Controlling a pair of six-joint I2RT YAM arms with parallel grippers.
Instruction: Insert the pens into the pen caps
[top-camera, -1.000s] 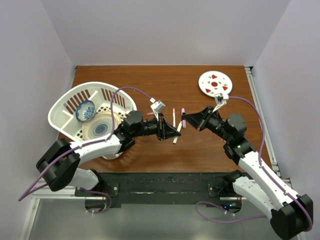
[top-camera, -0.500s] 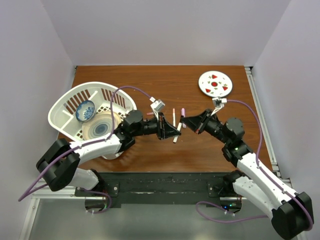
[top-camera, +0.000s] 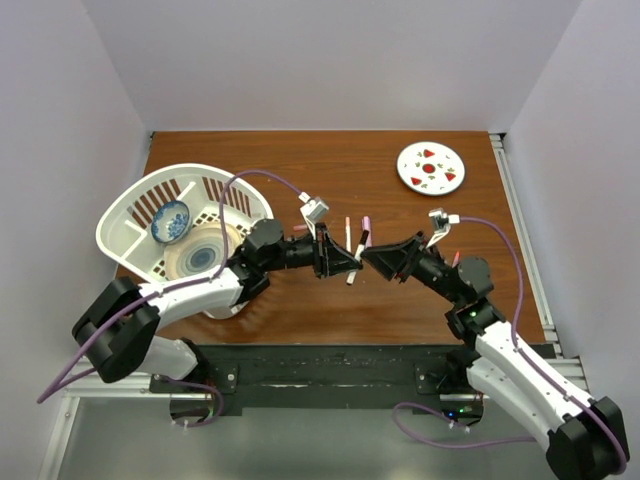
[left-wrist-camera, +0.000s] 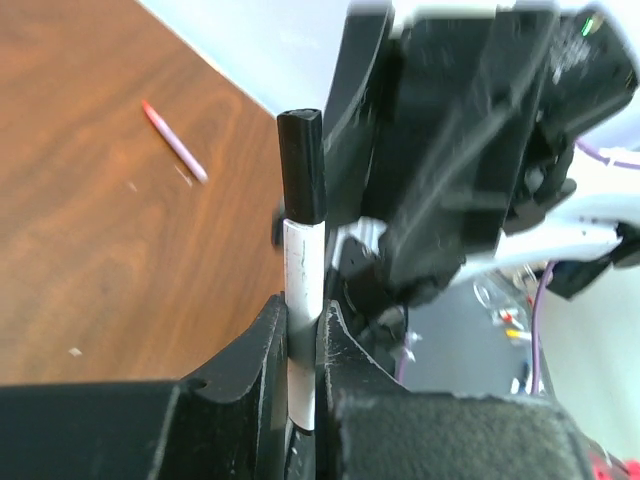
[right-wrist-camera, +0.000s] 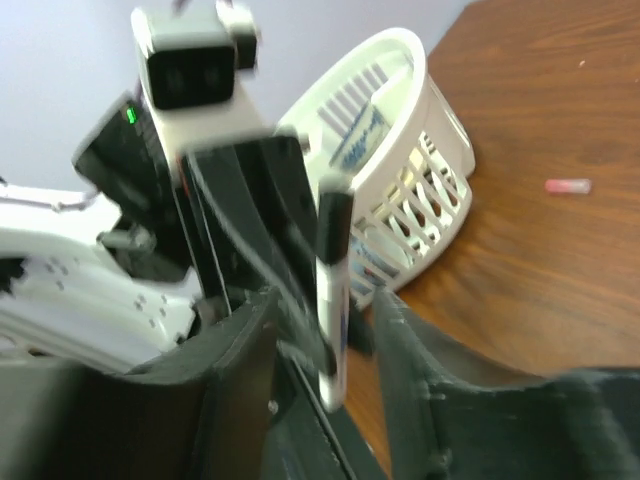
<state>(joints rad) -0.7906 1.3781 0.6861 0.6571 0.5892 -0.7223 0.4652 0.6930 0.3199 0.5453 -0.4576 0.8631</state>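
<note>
My left gripper (top-camera: 349, 267) (left-wrist-camera: 300, 318) is shut on a white pen (left-wrist-camera: 300, 290) that stands up out of its jaws. A black pen cap (left-wrist-camera: 302, 165) (top-camera: 364, 240) sits on the pen's top end. My right gripper (top-camera: 369, 256) (right-wrist-camera: 322, 305) faces the left one with its fingers apart, one on each side of that pen (right-wrist-camera: 336, 335) and its cap (right-wrist-camera: 334, 224), not pressing it. Two more pens lie on the table just beyond the grippers, one white (top-camera: 348, 233) and one lilac (top-camera: 367, 226). A pink pen (left-wrist-camera: 176, 143) shows in the left wrist view.
A white basket (top-camera: 131, 205) at the left holds a blue bowl (top-camera: 171, 221) and a round plate (top-camera: 199, 258). A white plate with red spots (top-camera: 431, 167) lies at the back right. A small pink cap (right-wrist-camera: 567, 185) lies on the wood near the basket.
My right gripper has opened around the black cap, which stays on the pen. Its arm has shifted a little nearer. The left gripper holds still.
</note>
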